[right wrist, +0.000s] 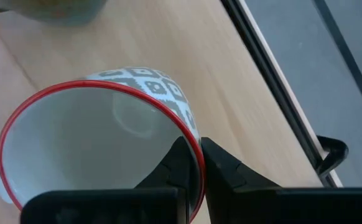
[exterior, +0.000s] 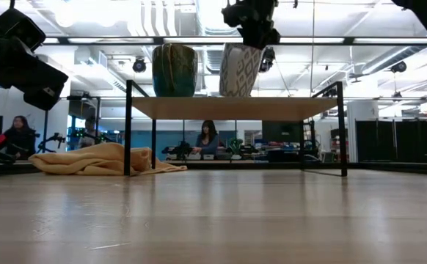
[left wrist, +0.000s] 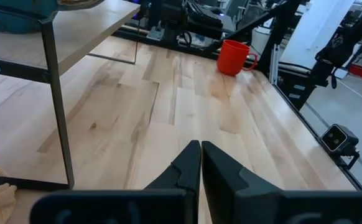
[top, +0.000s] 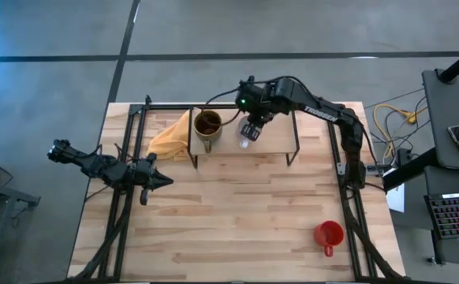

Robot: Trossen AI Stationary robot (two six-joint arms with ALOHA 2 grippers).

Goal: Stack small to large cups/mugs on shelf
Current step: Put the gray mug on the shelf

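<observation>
The brownish-olive mug (top: 207,126) (exterior: 174,70) stands upright on its base on the shelf (top: 273,142) (exterior: 235,107). Beside it is the white mug (exterior: 241,71) (right wrist: 100,143), grey-patterned with a red rim, held by my right gripper (top: 249,134) (exterior: 252,40) (right wrist: 195,168), which is shut on it above the shelf. The red mug (top: 329,235) (left wrist: 234,57) stands on the table near its near right corner. My left gripper (top: 154,180) (left wrist: 201,165) hovers shut over the table's left part, left of the shelf. My right gripper pinches the white mug's wall at the red rim (right wrist: 196,144), one finger inside the mug and one outside. The fingers come from above, pointing down. The mug leans slightly, with its base at the shelf board (exterior: 237,97); whether it rests there I cannot tell.
A yellow cloth (top: 170,138) (exterior: 100,160) lies on the table under the shelf's left end. The shelf's thin black legs (left wrist: 56,93) (exterior: 128,128) stand around it. Black frame rails run along the table's edges. People sit in the room beyond.
</observation>
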